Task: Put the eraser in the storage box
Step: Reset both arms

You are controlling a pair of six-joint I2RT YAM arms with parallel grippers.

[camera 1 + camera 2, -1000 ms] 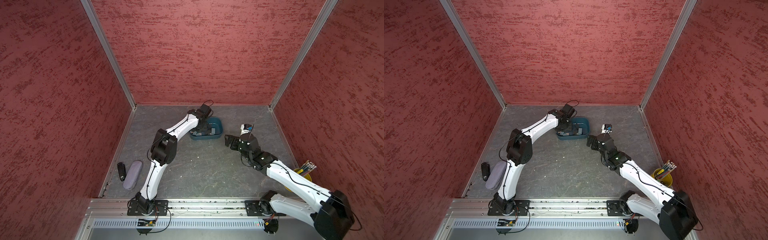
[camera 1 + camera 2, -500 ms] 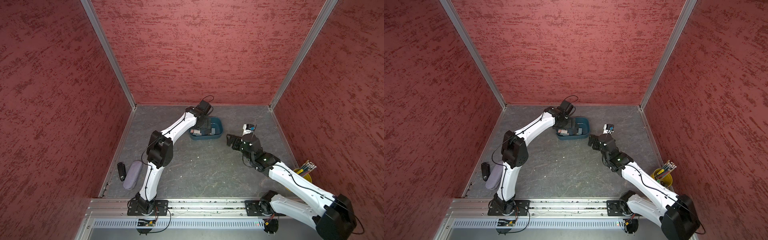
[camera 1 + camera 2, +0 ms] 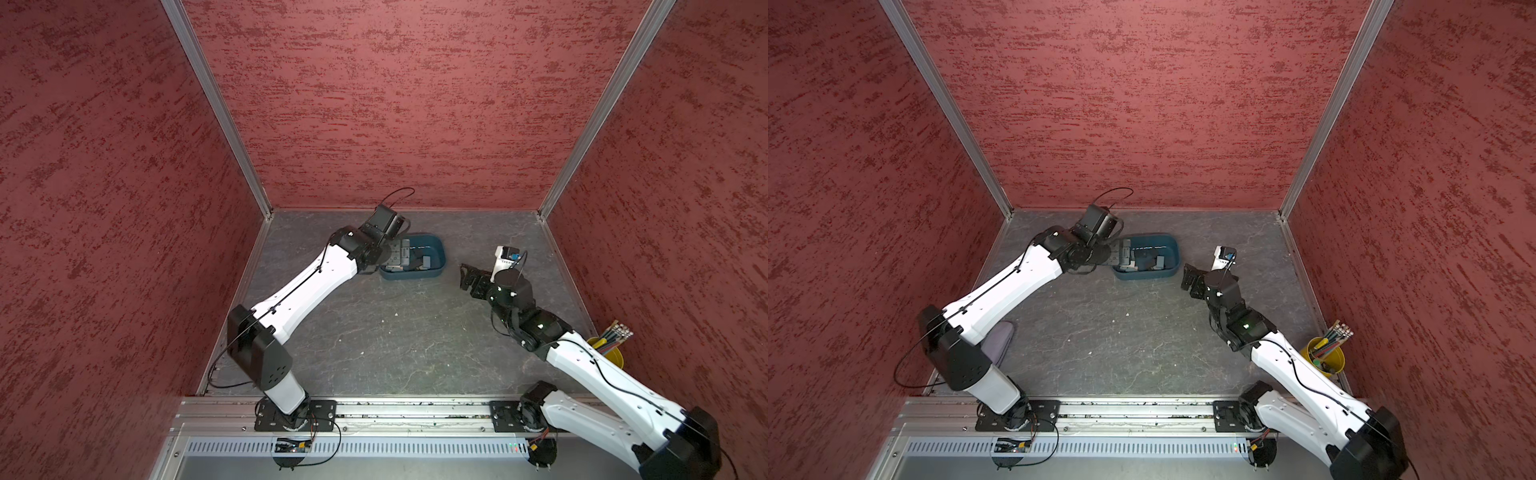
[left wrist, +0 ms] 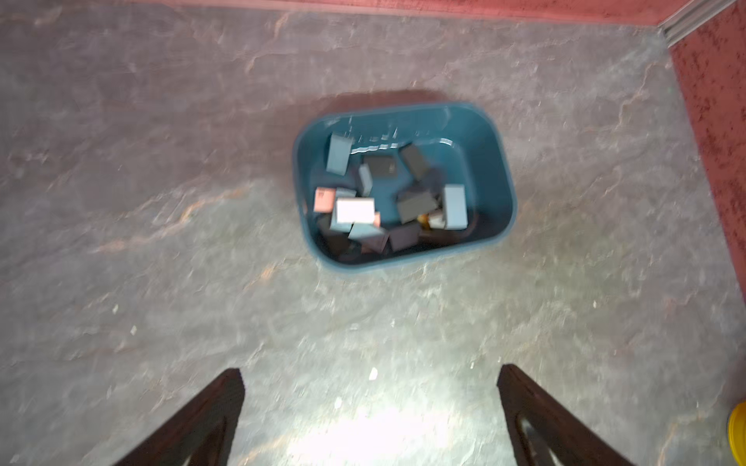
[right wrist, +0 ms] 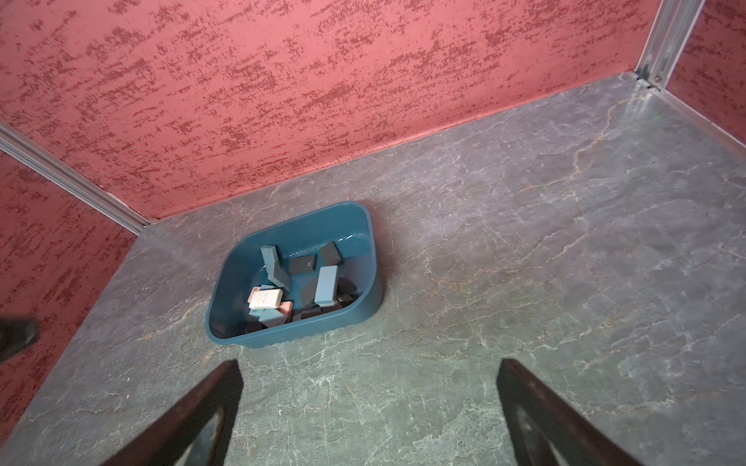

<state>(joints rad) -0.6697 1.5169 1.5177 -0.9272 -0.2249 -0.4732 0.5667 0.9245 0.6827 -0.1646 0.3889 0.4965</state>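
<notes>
The storage box (image 3: 415,274) (image 3: 1146,274) is a dark teal tub at the back middle of the floor. Several erasers (image 4: 355,210) (image 5: 326,284), white, pink, grey-blue and black, lie piled inside it. My left gripper (image 3: 400,257) (image 3: 1125,255) hangs raised over the box's left end. In the blurred left wrist view its fingers stand wide apart with only bare floor between them, so the left gripper (image 4: 369,369) is open. The right gripper (image 3: 471,278) (image 5: 369,363) hovers right of the box (image 5: 302,327), open and holding nothing.
A yellow pencil cup (image 3: 606,353) (image 3: 1325,355) stands at the right wall near the front. A purple pouch (image 3: 998,338) lies at the left, partly under my left arm. Red walls close in three sides.
My left gripper has opened, risen out of the box and drawn back to its left end, and the arm's elbow has swung forward and left. The right arm has barely moved.
</notes>
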